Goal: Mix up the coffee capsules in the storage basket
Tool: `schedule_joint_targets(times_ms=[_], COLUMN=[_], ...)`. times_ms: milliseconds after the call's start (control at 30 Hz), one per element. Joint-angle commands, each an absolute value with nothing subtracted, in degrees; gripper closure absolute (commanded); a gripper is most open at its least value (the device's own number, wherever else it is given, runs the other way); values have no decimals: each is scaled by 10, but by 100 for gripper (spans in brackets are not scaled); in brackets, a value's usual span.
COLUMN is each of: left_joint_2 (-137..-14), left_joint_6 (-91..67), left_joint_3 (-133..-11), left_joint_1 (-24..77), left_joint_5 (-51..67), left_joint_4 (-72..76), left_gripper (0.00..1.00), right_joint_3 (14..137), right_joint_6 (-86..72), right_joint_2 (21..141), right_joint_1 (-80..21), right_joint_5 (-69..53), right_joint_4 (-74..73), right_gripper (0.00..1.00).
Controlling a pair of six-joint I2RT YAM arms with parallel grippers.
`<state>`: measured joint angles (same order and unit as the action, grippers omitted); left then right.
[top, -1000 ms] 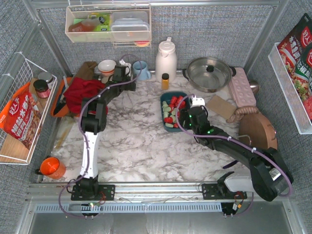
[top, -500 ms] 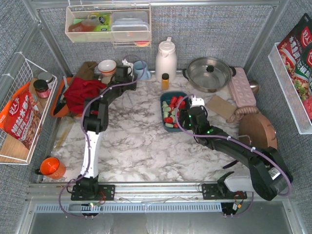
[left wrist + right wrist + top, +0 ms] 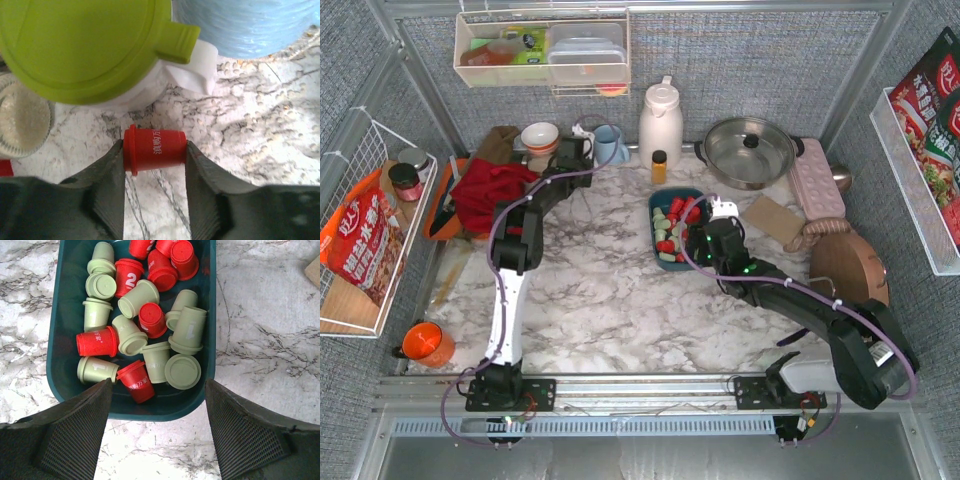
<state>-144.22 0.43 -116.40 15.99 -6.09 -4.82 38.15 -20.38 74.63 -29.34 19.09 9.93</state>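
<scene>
I read "2" on a red capsule (image 3: 129,279), "1" on two green capsules (image 3: 189,330), and white Chinese characters on the gripped capsule (image 3: 154,149).

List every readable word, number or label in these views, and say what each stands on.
"2": white, on a red capsule in the storage basket.
"1": on the right-hand green capsule.
"1": on the near-left green capsule.
White Chinese print on the held red capsule, gripped by the left gripper: too blurred to read reliably.
Print on the red snack bag at the left: too small to read.
</scene>
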Motion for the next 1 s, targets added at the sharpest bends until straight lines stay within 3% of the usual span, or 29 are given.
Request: schedule_joint_targets(times_ms=[0, 133, 300, 567, 800, 967], left_joint_2=[-1386, -1286, -1106, -878, -808, -823], left_joint_6=[-17, -38, -58, -62, -88, -40], left_joint_3=[-1123, -1011, -775, -440, -283, -263], left_joint_1=[160, 165, 191, 300, 369, 428], left_joint_5=[-60, -45, -31, 20, 16, -12], left_joint_4=[-35, 26, 188, 429, 595, 637], left_gripper=[62, 62, 62, 61, 61, 61], right_joint_3=[393, 396, 401, 423, 487, 544], right_joint_6=[-208, -207, -210, -191, -198, -182], right_joint_2=[751, 754, 763, 743, 725, 715], right_joint_1=[-294, -294, -294, -293, -294, -298], right_joint_5=[187, 186, 182, 152, 59, -16], right_joint_4=[107, 103, 98, 70, -16, -111], right_gripper=[22, 22, 22, 22, 22, 22])
